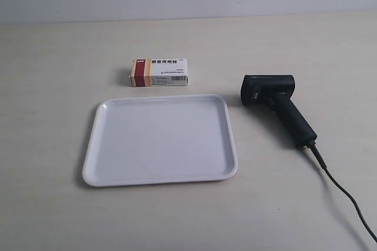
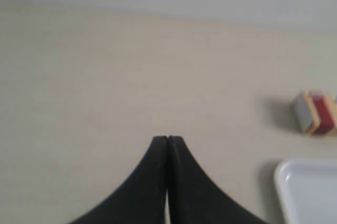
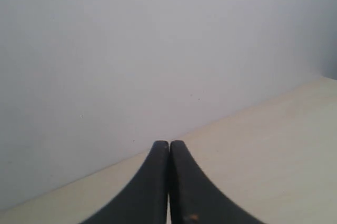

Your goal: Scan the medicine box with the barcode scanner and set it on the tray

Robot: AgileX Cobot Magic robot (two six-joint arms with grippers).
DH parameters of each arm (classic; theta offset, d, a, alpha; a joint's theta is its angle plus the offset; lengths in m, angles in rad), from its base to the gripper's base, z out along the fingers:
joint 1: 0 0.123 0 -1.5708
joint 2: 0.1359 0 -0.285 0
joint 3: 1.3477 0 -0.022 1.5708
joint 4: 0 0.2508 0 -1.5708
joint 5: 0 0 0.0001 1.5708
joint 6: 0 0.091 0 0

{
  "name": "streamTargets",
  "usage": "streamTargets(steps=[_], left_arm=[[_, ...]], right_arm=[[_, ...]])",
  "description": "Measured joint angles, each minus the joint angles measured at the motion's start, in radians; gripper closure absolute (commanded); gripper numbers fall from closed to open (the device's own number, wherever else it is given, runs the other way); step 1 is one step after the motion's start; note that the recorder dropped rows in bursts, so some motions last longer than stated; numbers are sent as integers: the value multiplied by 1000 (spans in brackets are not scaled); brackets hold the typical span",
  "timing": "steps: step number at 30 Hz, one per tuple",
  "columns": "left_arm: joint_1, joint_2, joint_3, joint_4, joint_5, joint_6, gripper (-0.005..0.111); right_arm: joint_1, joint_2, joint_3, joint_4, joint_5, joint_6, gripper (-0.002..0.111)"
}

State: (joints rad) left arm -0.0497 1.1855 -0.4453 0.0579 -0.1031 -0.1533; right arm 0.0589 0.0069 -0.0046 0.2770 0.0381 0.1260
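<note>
You are at the very start: both the left gripper and right gripper are clenched on nothing. The medicine box lies just behind the tray, the barcode scanner beside it. Next, release the jaws and reach for both.

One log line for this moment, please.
stage: not started | medicine box: on table | scanner: on table | tray: empty | end effectors: shut

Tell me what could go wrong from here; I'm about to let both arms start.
The scanner trails a cable toward the table edge; lifting it could drag or snag. The box lies close behind the tray, so a low approach might bump the rim. Both tools, left and right, are shut and must open before any grasp.
</note>
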Motion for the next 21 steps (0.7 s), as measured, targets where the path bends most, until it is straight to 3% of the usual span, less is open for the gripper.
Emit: streamTargets(steps=[4,7,9,13,17,19,21], left_arm=[[-97,276,-211,83,224,31,107],[-194,444,-390,39,423,198,107],[-234,520,-495,-83,548,397,107],[-255,632,-682,-509,794,943,107],[-249,683,-764,-839,798,1360,104],[-247,709,-774,-982,734,1523,92],[-245,740,-774,-1092,672,1631,71]], right_arm=[[0,0,0,0,0,0,108],[0,0,0,0,0,0,108],[0,0,0,0,0,0,108],[0,0,0,0,0,0,108],[0,0,0,0,0,-2,108],[0,0,0,1,0,-7,108],[0,0,0,1,0,-10,108]])
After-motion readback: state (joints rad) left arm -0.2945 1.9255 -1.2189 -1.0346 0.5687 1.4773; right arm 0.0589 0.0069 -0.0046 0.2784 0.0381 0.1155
